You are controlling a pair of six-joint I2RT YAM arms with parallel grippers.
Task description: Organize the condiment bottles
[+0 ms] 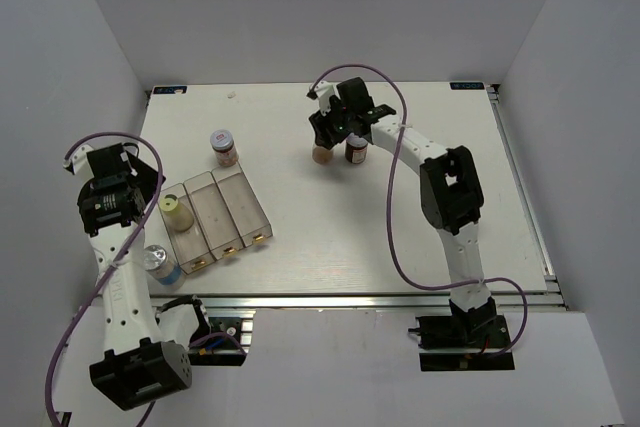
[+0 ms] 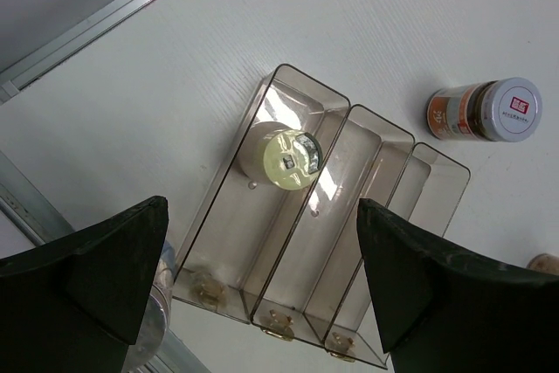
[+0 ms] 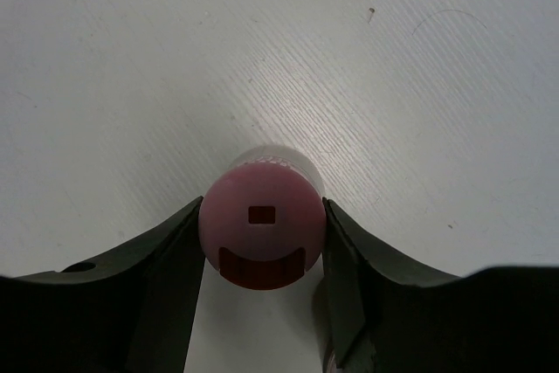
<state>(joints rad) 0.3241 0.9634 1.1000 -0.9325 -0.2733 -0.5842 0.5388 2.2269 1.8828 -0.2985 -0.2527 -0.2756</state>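
Judging from its build, the pink-lidded jar (image 3: 262,238) should be light and rigid. It is a small hard cylinder with smooth walls that could slip or twist if pinched off-centre, so the best hold is square across the lid or just under it, axis upright. I cannot tell whether the body is glass; if it is, it wants a gentle set-down. The right hand (image 3: 262,209) has its two fingers pressed against opposite sides of that lid, at 9 and 3 o'clock in the wrist view. It looks clamped on the jar, which seems to stand on the white bench (image 3: 393,85), though I cannot tell whether it is off the surface. The lid is round and matte pink, with a small rectangular recess and a curved slot in its top, and a pale body shows just beyond its rim. From overhead this hand is at about 12 o'clock of the bench centre, over a pale tan jar (image 1: 322,154) and a dark brown jar (image 1: 356,152) just beside each other; which one is gripped is unclear. The left hand (image 2: 262,207) hangs with fingers wide apart, holding nothing, just left of the clear three-compartment tray (image 2: 381,121) at 9 o'clock. A yellow-lidded jar (image 2: 288,159) stands in the tray's outermost compartment. A silver-lidded jar (image 2: 485,111) stands apart from the tray at roughly 10 o'clock. A white and blue jar (image 1: 160,263) sits just beside the tray at 8 o'clock.
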